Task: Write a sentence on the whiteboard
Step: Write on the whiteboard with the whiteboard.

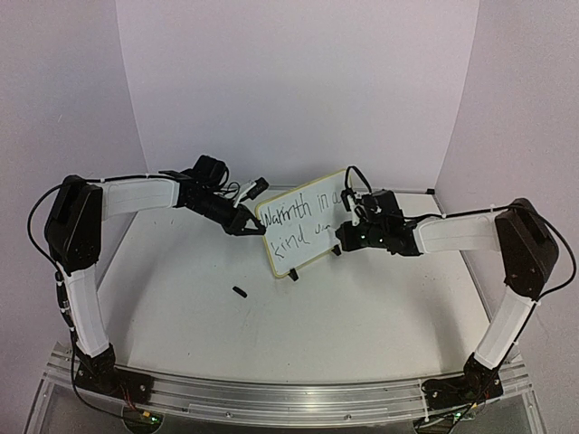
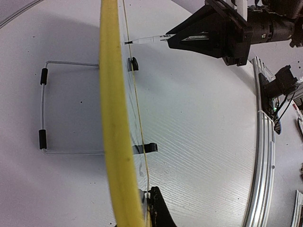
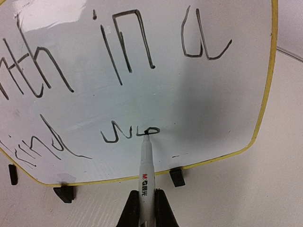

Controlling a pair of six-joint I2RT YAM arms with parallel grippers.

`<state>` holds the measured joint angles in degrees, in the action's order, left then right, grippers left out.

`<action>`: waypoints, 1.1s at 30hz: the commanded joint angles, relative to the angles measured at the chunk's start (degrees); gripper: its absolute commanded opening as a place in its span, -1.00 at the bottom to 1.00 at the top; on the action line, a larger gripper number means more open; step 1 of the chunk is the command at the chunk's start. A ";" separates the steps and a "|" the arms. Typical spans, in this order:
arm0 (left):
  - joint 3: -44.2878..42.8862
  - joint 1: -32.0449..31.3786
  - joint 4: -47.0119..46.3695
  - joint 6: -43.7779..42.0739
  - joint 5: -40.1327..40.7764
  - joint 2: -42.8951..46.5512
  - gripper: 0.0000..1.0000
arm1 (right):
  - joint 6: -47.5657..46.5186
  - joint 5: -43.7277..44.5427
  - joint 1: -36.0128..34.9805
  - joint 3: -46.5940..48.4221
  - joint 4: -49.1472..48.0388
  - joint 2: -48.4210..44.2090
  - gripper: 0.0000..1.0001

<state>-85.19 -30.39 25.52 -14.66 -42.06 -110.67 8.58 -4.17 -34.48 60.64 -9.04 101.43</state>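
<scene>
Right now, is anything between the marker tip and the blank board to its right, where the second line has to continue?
Nothing visible. The marker in the right claw touches the whiteboard at the last written letter, and the surface to its right is unobstructed. The left claw grips the board's opposite edge.

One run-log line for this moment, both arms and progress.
left gripper shut on whiteboard edge | right gripper shut on marker | marker tip touching whiteboard, second line | sentence incomplete
</scene>
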 commanded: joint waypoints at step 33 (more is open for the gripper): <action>1.26 -2.57 7.87 -1.22 1.90 -4.12 -1.00 | -0.93 4.16 0.20 2.45 -0.91 -0.45 -1.00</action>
<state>-85.19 -30.39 25.51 -14.68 -42.06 -110.69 7.96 -1.73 -34.41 61.19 -9.78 100.23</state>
